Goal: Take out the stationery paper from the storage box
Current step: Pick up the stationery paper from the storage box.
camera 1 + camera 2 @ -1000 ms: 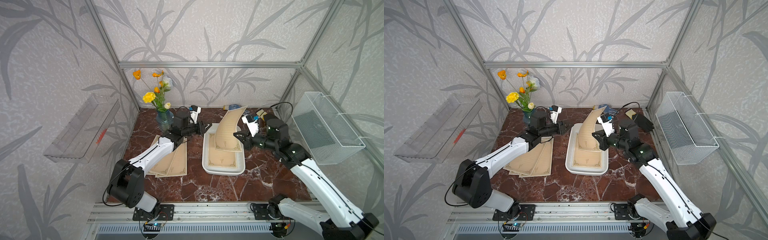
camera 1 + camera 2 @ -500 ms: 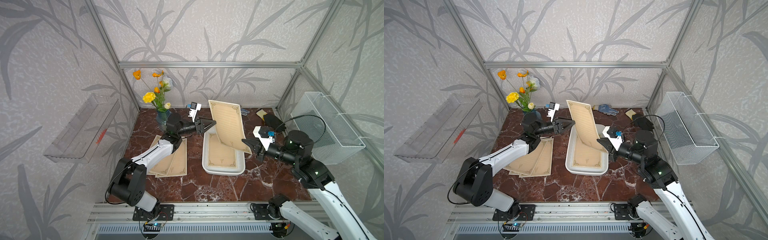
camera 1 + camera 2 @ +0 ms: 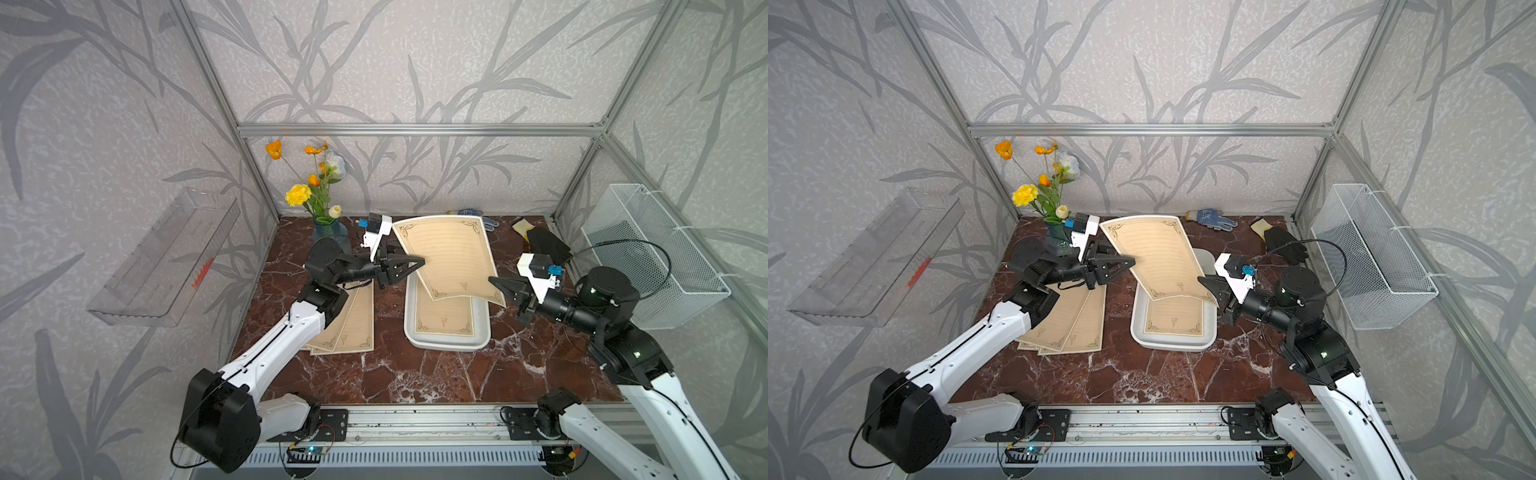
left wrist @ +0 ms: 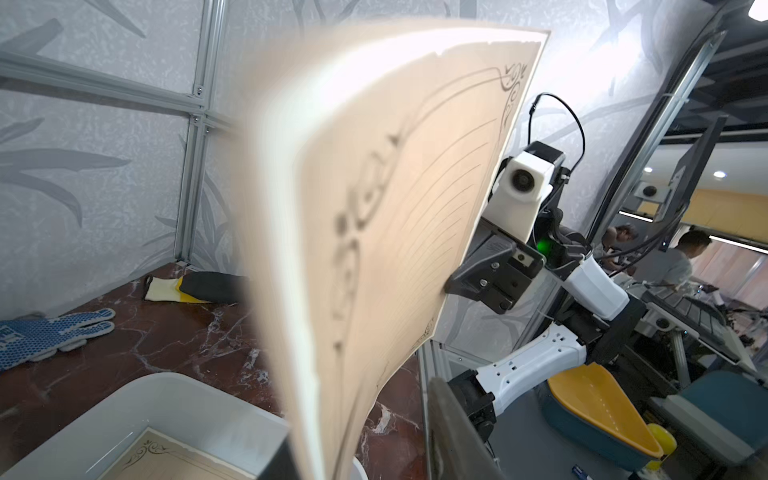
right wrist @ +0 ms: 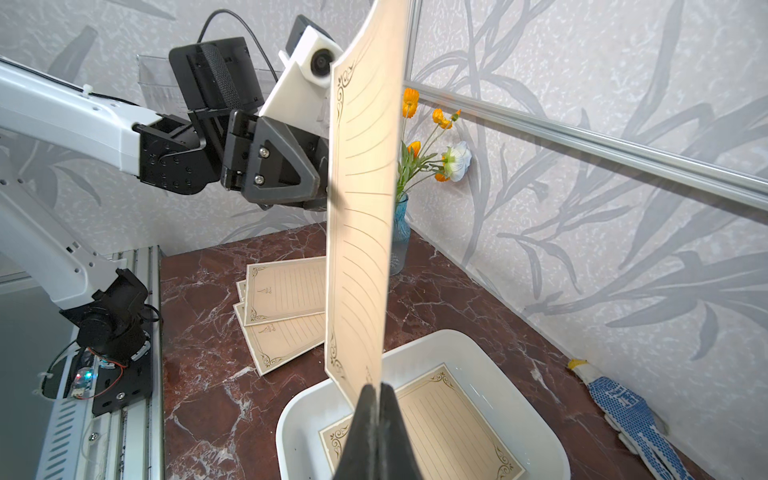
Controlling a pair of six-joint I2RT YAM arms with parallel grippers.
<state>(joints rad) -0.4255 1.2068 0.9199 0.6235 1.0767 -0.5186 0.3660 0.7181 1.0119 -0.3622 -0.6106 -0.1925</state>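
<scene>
Stationery paper [image 3: 446, 257] corner in right gripper [image 3: 495, 282] (midair)

Stationery paper [image 3: 449, 257] looks matt — storage box [image 3: 446, 343], glossy plastic.

Some stationery paper [image 3: 353, 324] lies left of the storage box [image 3: 446, 343].
</scene>
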